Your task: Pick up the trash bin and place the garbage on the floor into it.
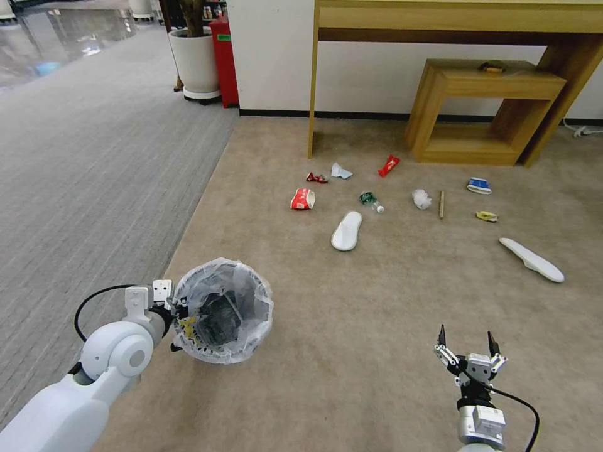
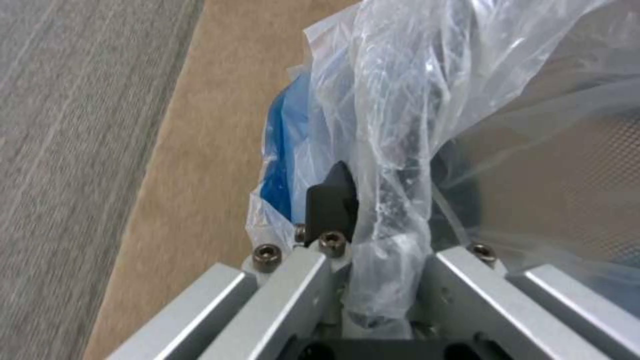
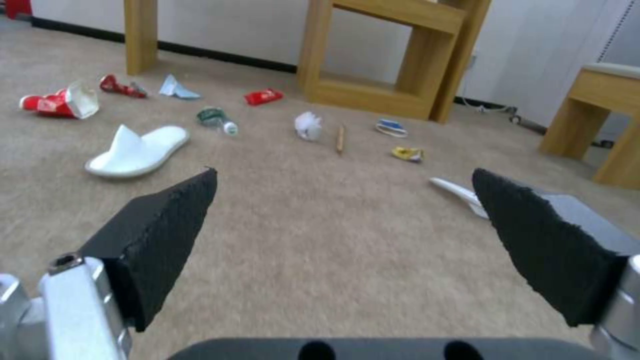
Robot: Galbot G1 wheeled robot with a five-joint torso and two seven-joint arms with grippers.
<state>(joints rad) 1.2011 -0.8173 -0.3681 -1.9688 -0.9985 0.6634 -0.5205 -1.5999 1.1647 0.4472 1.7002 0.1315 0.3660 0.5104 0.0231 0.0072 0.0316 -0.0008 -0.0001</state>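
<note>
A: Beige short-pile carpet covers most of the room, with grey striped carpet alongside it.

B: At the back there's a white wall with a black skirting strip; a tall light-wood desk stands against it, a low light-wood shelf unit tucked beneath.

A: Far corner: a large white round plant pot beside a red box.

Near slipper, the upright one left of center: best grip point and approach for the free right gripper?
Probably the raised toe strap of the slipper, pinched from above. It lies sole-down, and the strap stands up as a thin flap off the flat sole, open at the heel end. The right gripper is open and hovers short of the litter.
</note>
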